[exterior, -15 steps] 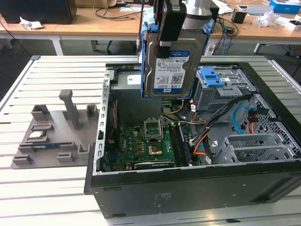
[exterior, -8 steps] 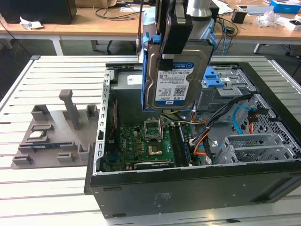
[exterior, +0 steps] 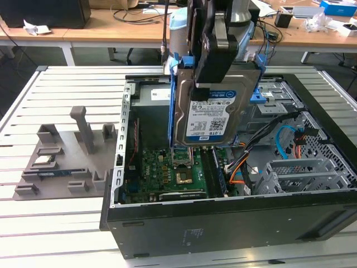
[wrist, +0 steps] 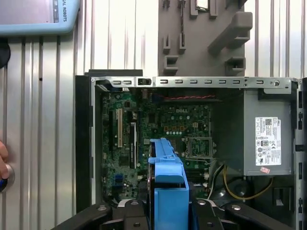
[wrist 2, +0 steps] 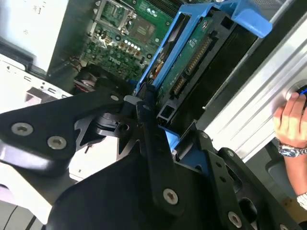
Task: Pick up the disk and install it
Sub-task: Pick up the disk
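Observation:
The disk (exterior: 209, 114), a silver drive with a white-and-blue label and blue side rails, hangs upright above the open computer case (exterior: 223, 223). My gripper (exterior: 215, 72) is shut on its upper edge, over the motherboard (exterior: 167, 173). In the second wrist view the black fingers (wrist 2: 146, 120) clamp the disk's blue frame (wrist 2: 192, 57), whose green circuit side and connector show. In the first wrist view the disk's blue rail (wrist: 168, 191) juts out from my gripper (wrist: 168, 218) above the motherboard (wrist: 144, 129).
The grey power-supply box (wrist: 266, 139) sits in one corner of the case. Drive cages and cables (exterior: 290, 162) fill the exterior view's right of the case. A grey fixture tray (exterior: 61, 162) lies to its left. A person's hand (wrist 2: 292, 120) rests on the slatted table.

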`<state>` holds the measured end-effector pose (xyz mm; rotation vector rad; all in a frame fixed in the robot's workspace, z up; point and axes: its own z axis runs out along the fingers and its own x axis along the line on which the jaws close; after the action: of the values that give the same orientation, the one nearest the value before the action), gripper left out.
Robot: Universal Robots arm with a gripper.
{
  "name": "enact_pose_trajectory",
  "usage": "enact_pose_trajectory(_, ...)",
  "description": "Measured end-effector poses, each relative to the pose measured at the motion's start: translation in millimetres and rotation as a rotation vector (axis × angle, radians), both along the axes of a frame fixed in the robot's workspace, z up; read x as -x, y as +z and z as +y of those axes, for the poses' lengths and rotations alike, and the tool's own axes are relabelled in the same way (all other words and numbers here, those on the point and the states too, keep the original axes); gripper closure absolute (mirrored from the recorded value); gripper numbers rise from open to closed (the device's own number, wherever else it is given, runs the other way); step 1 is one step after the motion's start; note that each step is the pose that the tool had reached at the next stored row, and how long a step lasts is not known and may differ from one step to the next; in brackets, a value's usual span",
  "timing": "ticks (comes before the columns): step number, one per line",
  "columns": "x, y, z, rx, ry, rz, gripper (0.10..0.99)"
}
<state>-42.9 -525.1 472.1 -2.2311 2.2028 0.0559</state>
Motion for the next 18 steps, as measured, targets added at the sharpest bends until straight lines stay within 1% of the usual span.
enact_pose_trajectory(1,-1.0,-0.5,-8.6,0.0,0.0,0.0001,0.722)
enact_pose_trajectory(3,-5.8,-0.9,-13.1,0.0,0.0,0.0014,0.722)
enact_pose_trajectory(4,-13.1,-1.4,-15.4,0.0,0.0,0.0025,0.722)
enact_pose_trajectory(6,-22.5,-1.9,-16.7,0.0,0.0,0.0035,0.722)
enact_pose_trajectory(7,-29.8,-2.3,-17.5,0.0,0.0,0.004,0.722)
enact_pose_trajectory(10,-55.5,-3.5,-20.1,0.0,0.0,0.0065,0.722)
enact_pose_trajectory(12,-65.2,-4.1,-20.9,0.0,0.0,0.0075,0.722)
enact_pose_trajectory(14,-78.7,-4.8,-21.8,0.0,0.0,0.0089,0.722)
enact_pose_trajectory(17,-94.2,-5.7,-22.8,0.0,0.0,0.0105,0.722)
enact_pose_trajectory(18,-101.2,-6.2,-23.1,0.0,0.0,0.0113,0.722)
